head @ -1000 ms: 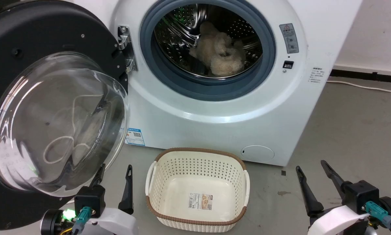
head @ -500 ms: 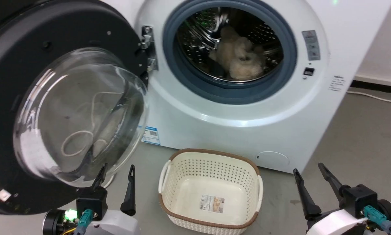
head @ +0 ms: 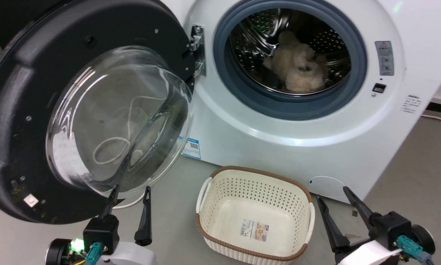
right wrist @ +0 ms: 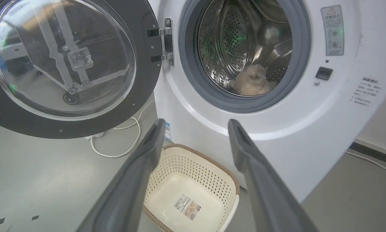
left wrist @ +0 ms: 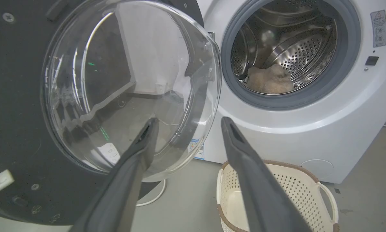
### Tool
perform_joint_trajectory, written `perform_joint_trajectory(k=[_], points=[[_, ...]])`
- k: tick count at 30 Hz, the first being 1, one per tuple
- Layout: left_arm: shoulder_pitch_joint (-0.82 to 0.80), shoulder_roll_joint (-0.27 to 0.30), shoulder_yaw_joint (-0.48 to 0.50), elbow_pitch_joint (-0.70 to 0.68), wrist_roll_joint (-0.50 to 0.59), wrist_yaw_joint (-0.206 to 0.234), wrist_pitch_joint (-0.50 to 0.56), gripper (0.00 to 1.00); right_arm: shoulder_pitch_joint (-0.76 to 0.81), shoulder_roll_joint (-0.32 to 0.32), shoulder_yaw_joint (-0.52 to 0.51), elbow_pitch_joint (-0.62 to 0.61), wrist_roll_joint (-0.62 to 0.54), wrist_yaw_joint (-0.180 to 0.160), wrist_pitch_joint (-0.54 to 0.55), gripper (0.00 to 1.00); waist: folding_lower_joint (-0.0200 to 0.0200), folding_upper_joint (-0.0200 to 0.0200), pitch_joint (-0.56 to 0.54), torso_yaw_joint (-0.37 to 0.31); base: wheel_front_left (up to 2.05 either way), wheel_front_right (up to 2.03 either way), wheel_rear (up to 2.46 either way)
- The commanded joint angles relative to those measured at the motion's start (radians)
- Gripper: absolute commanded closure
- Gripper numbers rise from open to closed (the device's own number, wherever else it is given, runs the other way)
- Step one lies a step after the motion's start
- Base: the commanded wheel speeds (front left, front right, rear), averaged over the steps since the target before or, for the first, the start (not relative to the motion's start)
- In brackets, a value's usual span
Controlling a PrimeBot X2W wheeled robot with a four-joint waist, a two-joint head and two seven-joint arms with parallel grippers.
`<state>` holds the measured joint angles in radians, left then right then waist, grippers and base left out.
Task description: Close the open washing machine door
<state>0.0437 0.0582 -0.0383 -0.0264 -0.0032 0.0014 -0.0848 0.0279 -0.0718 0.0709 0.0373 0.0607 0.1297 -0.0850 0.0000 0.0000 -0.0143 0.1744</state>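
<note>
1. Grey floor point(head: 419, 165) lies under the white washing machine point(head: 279, 147); a cream basket point(head: 259, 171) stands in front of it.
2. The washing machine door point(head: 117, 121) stands wide open, hinged left of the drum; a beige fluffy item point(head: 297, 70) lies inside.
3. The left gripper point(head: 130, 189) hovers just below the door's glass, fingers spread; the right gripper point(head: 332, 193) is beside the basket, fingers spread.

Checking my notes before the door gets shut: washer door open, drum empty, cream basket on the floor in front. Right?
No, the drum is not empty: the head view shows a fluffy beige bundle lying in it. The door is open, and the cream basket sits on the floor in front of the washer.
</note>
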Motion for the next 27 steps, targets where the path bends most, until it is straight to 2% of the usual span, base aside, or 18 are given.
perform_joint_trajectory(k=[1, 27], points=[[0.013, 0.004, -0.001, -0.01, -0.003, 0.008, -0.012, 0.0, -0.011, -0.01, 0.013, 0.008, 0.01, 0.0, -0.012, 0.0, 0.0, 0.0, 0.002, 0.011, 0.0, 0.0, 0.0], [0.044, 0.008, -0.016, -0.048, -0.005, 0.026, -0.066, 0.0, -0.03, -0.039, 0.095, 0.054, 0.058, 0.001, -0.066, 0.0, 0.0, 0.0, 0.001, 0.118, 0.0, 0.0, 0.0]])
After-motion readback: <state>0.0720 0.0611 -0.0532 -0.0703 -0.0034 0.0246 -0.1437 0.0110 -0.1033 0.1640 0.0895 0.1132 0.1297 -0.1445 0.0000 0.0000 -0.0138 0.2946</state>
